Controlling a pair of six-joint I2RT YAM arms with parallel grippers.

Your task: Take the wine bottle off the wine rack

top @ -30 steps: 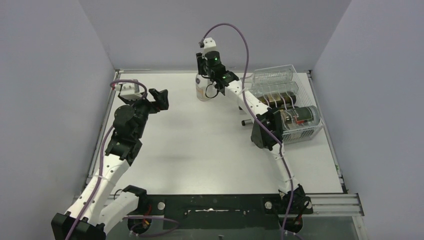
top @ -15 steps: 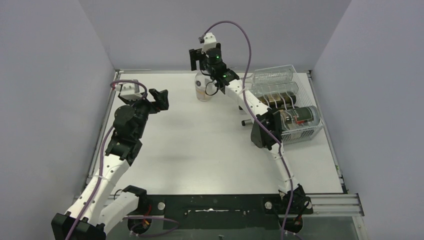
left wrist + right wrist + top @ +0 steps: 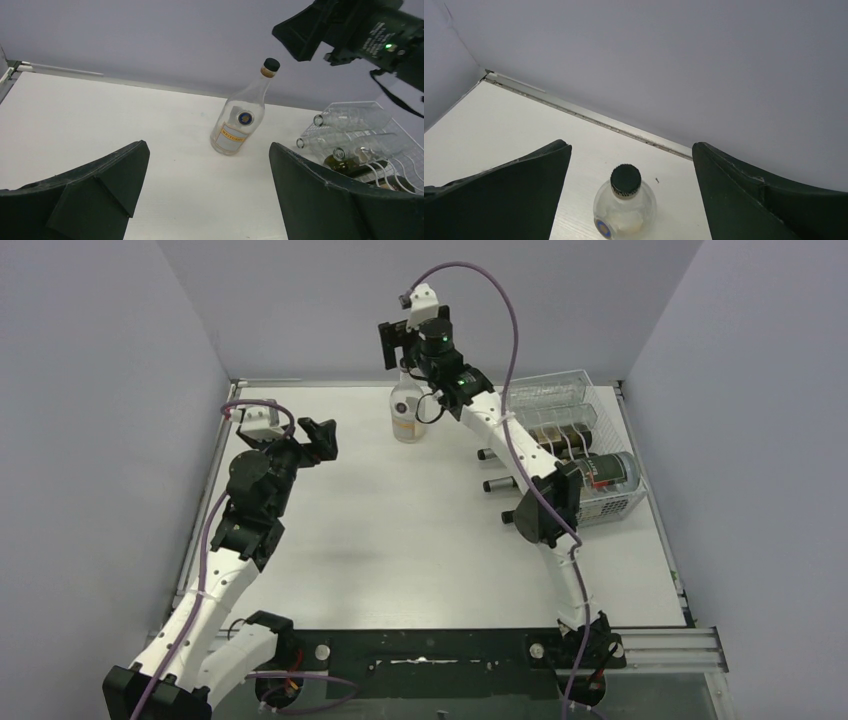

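The wine bottle (image 3: 407,418) is clear glass with a black cap and a pale orange-edged label. It stands upright on the white table near the back wall, left of the wine rack (image 3: 606,507). My right gripper (image 3: 398,346) hangs open just above the cap, touching nothing. From the right wrist the bottle (image 3: 625,200) shows from above, below the wide-apart right gripper (image 3: 631,146). My left gripper (image 3: 320,435) hovers open over the table's left side. In its own view that left gripper (image 3: 208,145) faces the bottle (image 3: 240,120) and the wine rack (image 3: 385,150).
The white wire rack at the back right holds other bottles lying down: clear ones (image 3: 545,392) and dark ones (image 3: 600,470), necks pointing left. The enclosure's walls stand close behind the bottle and along both sides of the table.
My right gripper went from shut on the bottle's neck to open and has risen above the cap. The bottle stays standing. The left arm has not moved.
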